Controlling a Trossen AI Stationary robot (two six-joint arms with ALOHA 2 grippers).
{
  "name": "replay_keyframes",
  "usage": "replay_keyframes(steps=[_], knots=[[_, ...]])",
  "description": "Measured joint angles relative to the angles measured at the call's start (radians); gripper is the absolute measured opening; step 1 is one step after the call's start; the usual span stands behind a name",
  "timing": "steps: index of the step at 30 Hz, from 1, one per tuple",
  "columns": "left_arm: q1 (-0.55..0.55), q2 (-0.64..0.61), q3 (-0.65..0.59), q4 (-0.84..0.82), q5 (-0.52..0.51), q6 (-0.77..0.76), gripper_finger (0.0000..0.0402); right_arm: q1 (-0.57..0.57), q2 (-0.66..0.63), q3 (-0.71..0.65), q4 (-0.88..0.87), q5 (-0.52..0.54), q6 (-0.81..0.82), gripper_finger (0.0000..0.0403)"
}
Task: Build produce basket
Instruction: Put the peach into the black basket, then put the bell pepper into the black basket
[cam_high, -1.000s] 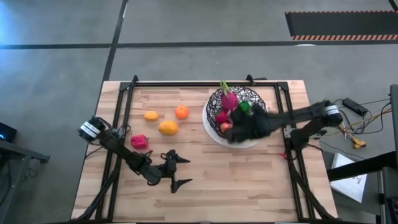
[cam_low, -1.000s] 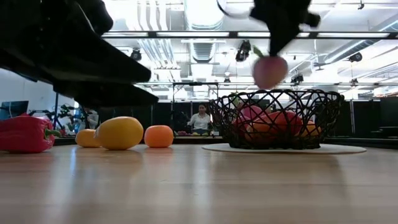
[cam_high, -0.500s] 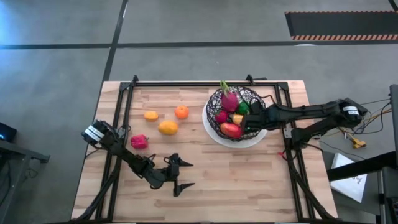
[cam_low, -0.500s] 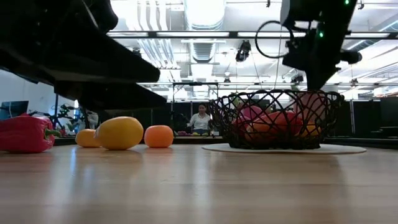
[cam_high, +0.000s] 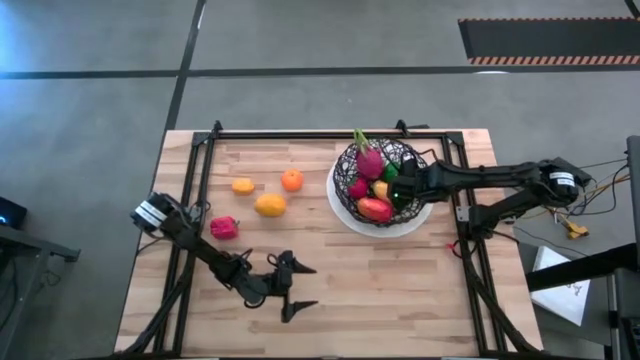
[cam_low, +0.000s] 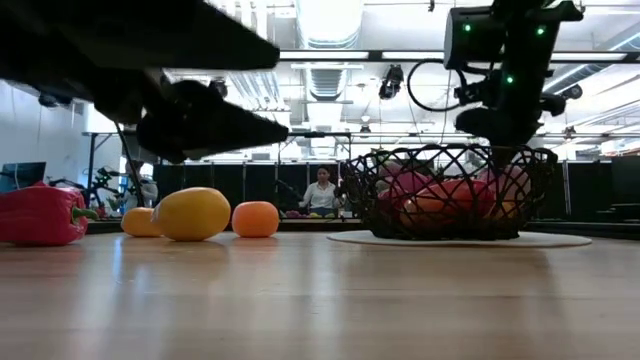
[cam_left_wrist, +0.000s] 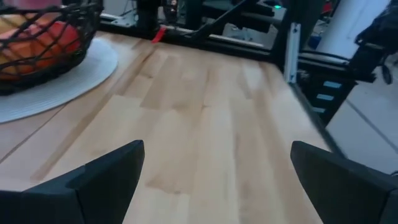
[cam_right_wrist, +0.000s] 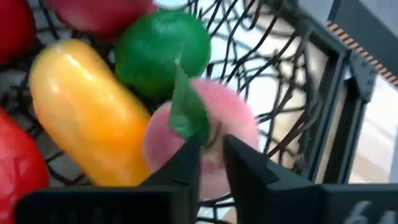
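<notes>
The black wire basket (cam_high: 350, 170) stands on its white plate at the table's far right. It holds a pink dragon fruit (cam_high: 368, 160), a red piece (cam_high: 375, 209), a yellow piece (cam_right_wrist: 87, 118) and a green piece (cam_right_wrist: 161, 43). My right gripper (cam_high: 400, 187) reaches into the basket from the right, its fingers nearly closed on a pale pink fruit (cam_right_wrist: 236, 124) with a green leaf. My left gripper (cam_high: 303, 288) is open and empty above the table's near middle; it also shows in the left wrist view (cam_left_wrist: 217, 180). My right gripper has its two fingertips (cam_right_wrist: 189, 152) at the pale pink fruit's stem and leaf (cam_right_wrist: 186, 112), on the fruit's top. The fingers come from the table's right, slanting down. The fruit lies inside the basket against the yellow and green pieces.
On the table left of the basket lie a red pepper (cam_high: 224, 228), a yellow-orange fruit (cam_high: 270, 205), an orange (cam_high: 292, 180) and a smaller orange piece (cam_high: 243, 186). Bare wood lies at the near middle and near right. A person shows far off in the low view (cam_low: 322, 190).
My right gripper has carried the pale pink fruit from above the basket's rim down into the basket, where it now lies among the other pieces. My left gripper has drifted toward the table's near edge and a little to the right, staying open.
</notes>
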Motion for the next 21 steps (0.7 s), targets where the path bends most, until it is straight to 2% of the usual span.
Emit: replay_keyframes(steps=[3,7,11,16,18,21], knots=[[-0.01,-0.026,0.03,-0.089,0.003,0.0,0.0389,-0.001,-0.011,0.029,-0.018,0.052,-0.022,0.0102],[-0.026,-0.094,0.09,-0.322,-0.012,-0.001,0.0389,0.013,-0.032,0.066,-0.025,0.117,-0.032,0.0145],[-0.054,-0.179,0.149,-0.588,-0.108,-0.004,0.0389,0.093,-0.054,0.078,-0.007,0.19,0.004,0.0163],[-0.1,-0.322,0.16,-0.867,-0.308,-0.108,0.0389,0.346,-0.055,0.043,0.178,0.328,0.049,0.0163],[-0.113,-0.392,0.156,-0.99,-0.349,-0.194,0.0389,0.469,-0.035,0.038,0.276,0.404,0.04,0.0159],[-0.116,-0.51,0.147,-1.204,-0.36,-0.349,0.0389,0.64,0.01,0.038,0.463,0.515,-0.059,0.0151]])
